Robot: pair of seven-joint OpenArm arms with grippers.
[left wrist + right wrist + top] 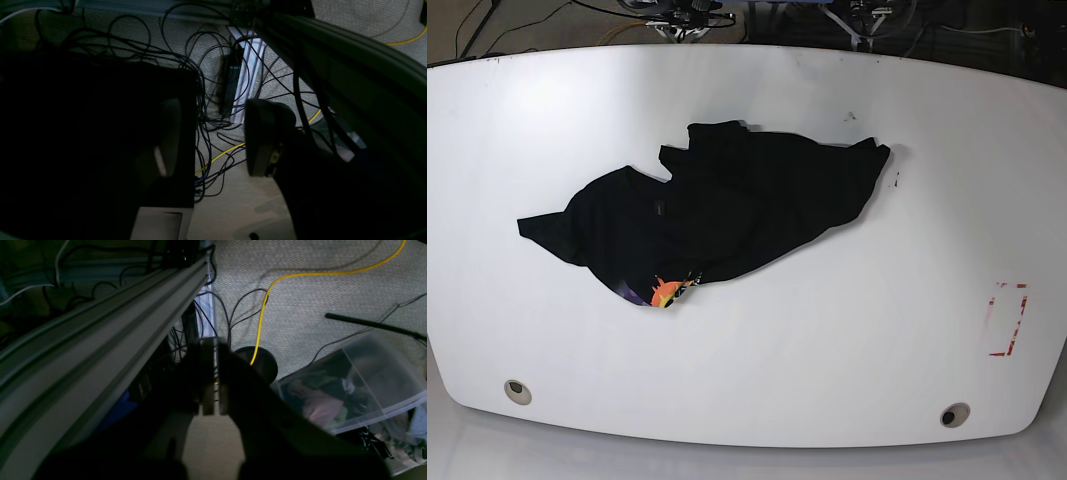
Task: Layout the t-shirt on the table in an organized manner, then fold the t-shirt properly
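Base view, near edge first: two round metal grommets (pixel 518 391) (pixel 954 414) sit in the table (pixel 807 350), one toward each near corner. A red dashed rectangle mark (pixel 1007 320) lies near the table's right side. The t-shirt (pixel 717 210) lies crumpled around mid-table, spread unevenly leftward, with a small patch of its orange graphic (pixel 665 292) showing at its near hem. Nothing rests on it; both grippers show at the top of this view, just beyond the far edge. Cables cross the floor beyond the far edge.

Left wrist view: the left gripper (pixel 213 140) hangs off the table, jaws standing apart with nothing between them. Below lie tangled black cables (pixel 206 100), a yellow cable (pixel 220 155) and a dark box (pixel 100 133). A metal frame rail (pixel 350 66) runs beside it.

Right wrist view: the right gripper (pixel 213 390) is closed, fingers together and empty, beside a frame rail (pixel 100 350). A clear plastic bin (pixel 360 383) of cloth sits on the carpet.
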